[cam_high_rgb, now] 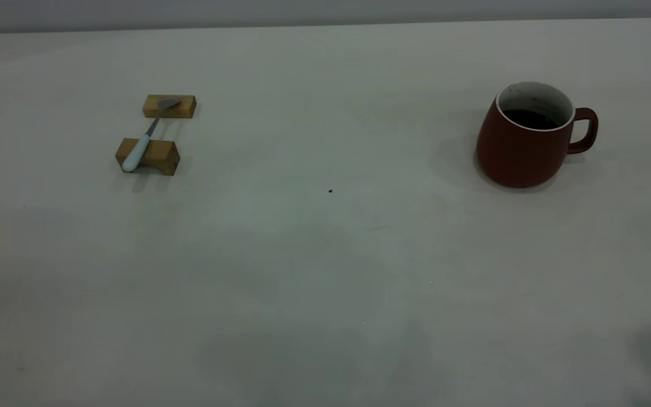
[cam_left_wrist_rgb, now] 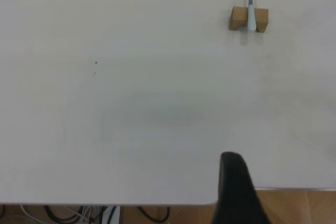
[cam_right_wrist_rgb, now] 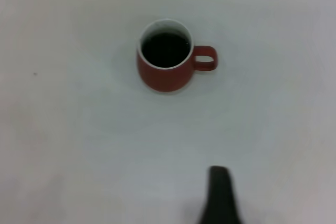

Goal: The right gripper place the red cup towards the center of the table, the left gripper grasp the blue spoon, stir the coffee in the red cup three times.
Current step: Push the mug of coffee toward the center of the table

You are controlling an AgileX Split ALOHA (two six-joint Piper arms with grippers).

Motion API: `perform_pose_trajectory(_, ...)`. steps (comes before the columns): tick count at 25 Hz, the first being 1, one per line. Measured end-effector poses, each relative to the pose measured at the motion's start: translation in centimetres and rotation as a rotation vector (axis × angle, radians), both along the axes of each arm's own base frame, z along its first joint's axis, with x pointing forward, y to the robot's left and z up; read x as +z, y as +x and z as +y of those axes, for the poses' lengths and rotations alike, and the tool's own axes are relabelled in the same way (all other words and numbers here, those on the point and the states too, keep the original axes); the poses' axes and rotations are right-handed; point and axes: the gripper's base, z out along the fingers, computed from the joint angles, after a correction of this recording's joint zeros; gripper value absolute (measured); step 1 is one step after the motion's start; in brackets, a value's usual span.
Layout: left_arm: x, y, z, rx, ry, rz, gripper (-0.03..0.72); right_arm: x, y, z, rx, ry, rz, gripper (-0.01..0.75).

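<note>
The red cup of coffee stood well ahead of the right gripper, the blue spoon across two wooden blocks far beyond the left gripper, bare table between; whether either gripper was open or closed could not be told.

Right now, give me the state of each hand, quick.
Left hand: holding nothing, far from the blue spoon; open or closed cannot be told.
Right hand: holding nothing, clear of the red cup; open or closed cannot be told.
</note>
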Motion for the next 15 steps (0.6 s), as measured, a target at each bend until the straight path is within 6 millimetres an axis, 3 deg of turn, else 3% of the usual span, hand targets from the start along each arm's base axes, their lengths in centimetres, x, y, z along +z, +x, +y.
perform_pose_trajectory(3,0.0,0.0,0.0,0.000,0.000,0.000,0.533,-0.3,4.3,0.1,0.045,-0.056,0.069,0.717)
perform_pose_trajectory(7,0.0,0.0,0.0,0.000,0.000,0.000,0.533,-1.4,9.5,0.4,0.189,-0.181,0.143,0.725)
perform_pose_trajectory(15,0.0,0.0,0.0,0.000,0.000,0.000,0.533,-8.3,17.3,0.7,0.515,-0.381,0.343,0.713)
